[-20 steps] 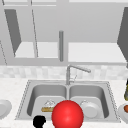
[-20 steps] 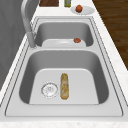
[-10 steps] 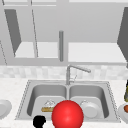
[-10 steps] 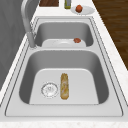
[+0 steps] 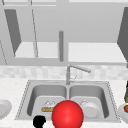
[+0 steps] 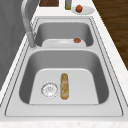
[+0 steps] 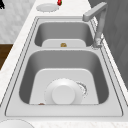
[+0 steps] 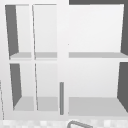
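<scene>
Left hand (image 5: pixel 39 121), bottom left of front view, finger state unclear; bread roll (image 6: pixel 64 85) lies just up-right in left basin, lengthwise left-to-right.

Four fixed cameras around a double sink (image 5: pixel 67 100).

Front view facing the faucet (image 5: pixel 71 72) and wall cabinet (image 5: pixel 62 32) head-on; side views close over the basins, looking along them from opposite ends, sharing faucet and white plate (image 7: pixel 63 93); upper view aimed at the cabinet shelves, faucet top at bottom edge.
</scene>
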### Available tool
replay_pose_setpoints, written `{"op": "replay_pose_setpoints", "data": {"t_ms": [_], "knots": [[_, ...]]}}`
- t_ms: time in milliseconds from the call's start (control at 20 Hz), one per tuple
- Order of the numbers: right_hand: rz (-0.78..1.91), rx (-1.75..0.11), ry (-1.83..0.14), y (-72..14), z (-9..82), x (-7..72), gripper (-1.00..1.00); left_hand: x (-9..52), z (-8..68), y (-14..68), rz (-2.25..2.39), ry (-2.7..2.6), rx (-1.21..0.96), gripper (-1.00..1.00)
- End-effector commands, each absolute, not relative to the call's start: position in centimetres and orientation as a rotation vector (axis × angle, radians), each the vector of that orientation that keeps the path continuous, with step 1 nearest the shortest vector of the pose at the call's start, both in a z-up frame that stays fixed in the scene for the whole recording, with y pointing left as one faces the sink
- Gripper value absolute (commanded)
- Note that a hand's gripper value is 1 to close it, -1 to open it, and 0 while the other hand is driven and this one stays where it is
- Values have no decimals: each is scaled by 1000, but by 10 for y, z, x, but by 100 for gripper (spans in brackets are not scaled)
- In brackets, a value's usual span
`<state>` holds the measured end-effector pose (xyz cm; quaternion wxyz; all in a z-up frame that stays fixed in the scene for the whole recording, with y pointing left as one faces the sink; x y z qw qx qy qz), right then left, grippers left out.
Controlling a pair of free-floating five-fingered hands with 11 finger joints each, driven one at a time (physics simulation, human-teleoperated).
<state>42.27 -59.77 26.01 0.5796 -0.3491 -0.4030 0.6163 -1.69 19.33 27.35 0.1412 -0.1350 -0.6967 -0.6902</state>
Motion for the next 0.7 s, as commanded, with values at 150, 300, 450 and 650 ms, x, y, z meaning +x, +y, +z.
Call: {"op": "replay_pose_setpoints", "data": {"t_ms": [150, 300, 450, 650], "knots": [[1434, -838, -953, -600, 251, 422, 100, -17, 274, 193, -1993, -2012, -390, 0], [1432, -829, -954, -603, 245, 426, 100, -17, 274, 193, -1993, -2012, -390, 0], [1428, -827, -959, -604, 243, 425, 100, -17, 274, 193, -1993, -2012, -390, 0], [1422, -824, -965, -607, 239, 424, 100, -17, 274, 193, -1993, -2012, -390, 0]]}}
